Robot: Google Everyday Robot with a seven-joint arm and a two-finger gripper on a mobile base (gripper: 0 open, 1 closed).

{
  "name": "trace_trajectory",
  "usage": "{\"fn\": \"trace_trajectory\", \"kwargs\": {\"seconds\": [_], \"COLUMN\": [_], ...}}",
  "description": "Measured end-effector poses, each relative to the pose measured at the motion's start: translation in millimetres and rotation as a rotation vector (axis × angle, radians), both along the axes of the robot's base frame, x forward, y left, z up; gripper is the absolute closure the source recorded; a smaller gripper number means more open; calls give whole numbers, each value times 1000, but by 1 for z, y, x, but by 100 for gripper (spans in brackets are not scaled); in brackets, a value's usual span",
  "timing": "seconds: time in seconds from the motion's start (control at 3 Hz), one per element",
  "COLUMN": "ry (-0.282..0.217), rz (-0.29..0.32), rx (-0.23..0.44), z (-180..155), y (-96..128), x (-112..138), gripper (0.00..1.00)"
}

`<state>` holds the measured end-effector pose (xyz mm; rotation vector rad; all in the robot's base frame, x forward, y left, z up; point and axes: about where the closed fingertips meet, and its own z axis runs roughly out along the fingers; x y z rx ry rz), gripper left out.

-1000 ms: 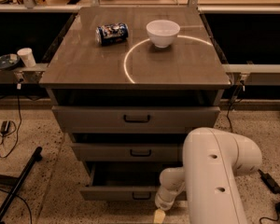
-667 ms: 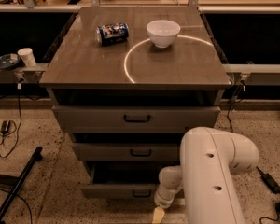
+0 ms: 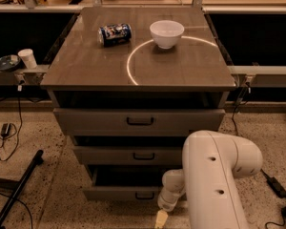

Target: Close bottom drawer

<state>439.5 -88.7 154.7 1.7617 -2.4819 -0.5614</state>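
The grey-brown cabinet (image 3: 138, 75) has three drawers. The bottom drawer (image 3: 119, 193) is pulled out, so its dark box interior (image 3: 128, 175) shows above the flat front with its small dark bar handle (image 3: 144, 195). My gripper (image 3: 160, 218) hangs from the white arm (image 3: 214, 175) just in front of the drawer front, right of the handle and close to the floor. Its white body and pale fingers show. The middle drawer (image 3: 143, 155) and the top drawer (image 3: 139, 121) stick out slightly.
A blue can (image 3: 115, 34) lies on its side and a white bowl (image 3: 167, 33) stands on the cabinet top. A white cup (image 3: 27, 58) sits on a ledge at the left. A black tripod leg (image 3: 19, 187) and cables (image 3: 5, 132) lie on the floor at the left.
The white arm and the gripper have shifted slightly to the left. The bottom drawer has been pushed in slightly.
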Motion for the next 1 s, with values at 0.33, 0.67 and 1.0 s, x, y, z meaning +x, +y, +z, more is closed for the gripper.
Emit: {"fn": "trace_trajectory", "kwargs": {"seconds": [0.33, 0.67, 1.0], "ry": [-1, -1, 0], "rz": [-12, -19, -23], "rx": [-1, 0, 3], "z": [-3, -7, -10], "y": [-1, -2, -2], "x": [3, 4, 5], "gripper": [0, 24, 47]}}
